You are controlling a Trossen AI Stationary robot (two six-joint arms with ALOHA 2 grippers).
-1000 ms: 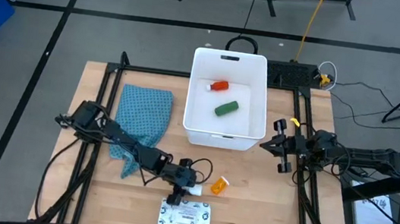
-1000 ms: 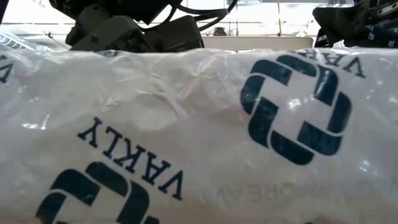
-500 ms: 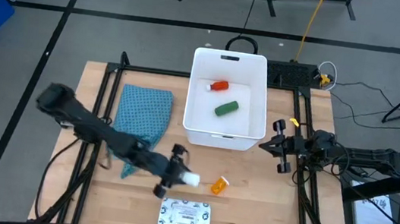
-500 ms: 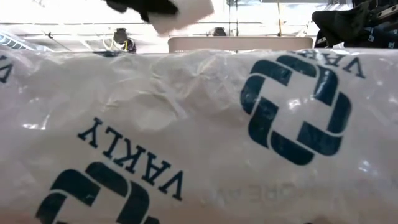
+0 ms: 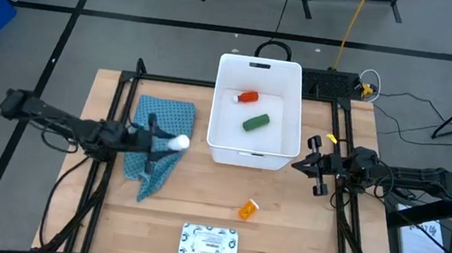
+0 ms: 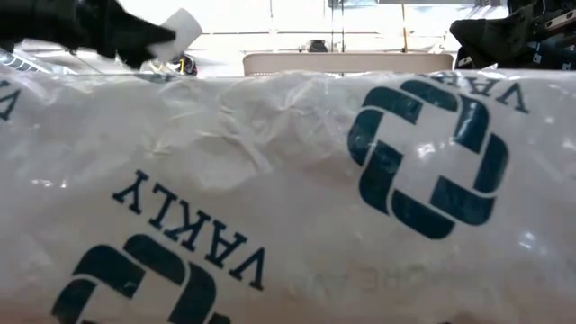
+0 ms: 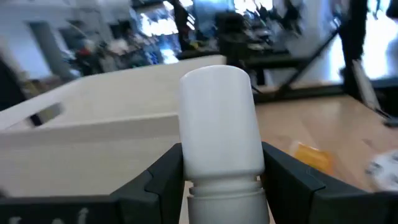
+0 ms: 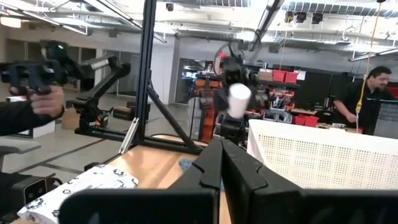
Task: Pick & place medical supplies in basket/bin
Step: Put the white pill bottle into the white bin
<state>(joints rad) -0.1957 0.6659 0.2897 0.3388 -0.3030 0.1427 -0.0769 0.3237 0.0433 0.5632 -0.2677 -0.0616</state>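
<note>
My left gripper (image 5: 165, 142) is shut on the small white bottle (image 5: 178, 141) in the air over the blue patterned cloth (image 5: 164, 119), left of the white tub (image 5: 225, 75). The tub holds the red tube (image 5: 248, 98) and the green oblong piece (image 5: 255, 122). The orange pill bottle (image 5: 248, 209) and the white dotted packet (image 5: 210, 243) lie on the table near its front edge. My right gripper (image 5: 308, 163) is shut and empty, right of the tub. My left gripper pinches the white bottle between its two fingers (image 7: 163, 177), which lie on opposite sides of the body's near end (image 7: 194, 167). The fingers come level, pointing toward the table's right. The bottle sticks out past the fingertips, roughly level and lifted clear.
The packet (image 6: 288, 198) fills most of the low view, right before that camera. The tub's near wall (image 7: 93, 149) stands close ahead of my left gripper. People and equipment show in the room beyond the table.
My left gripper has taken hold of the white bottle by the packet near the table's front. It has lifted it clear and carried it up, toward the far edge and the left, to a spot over the blue cloth.
</note>
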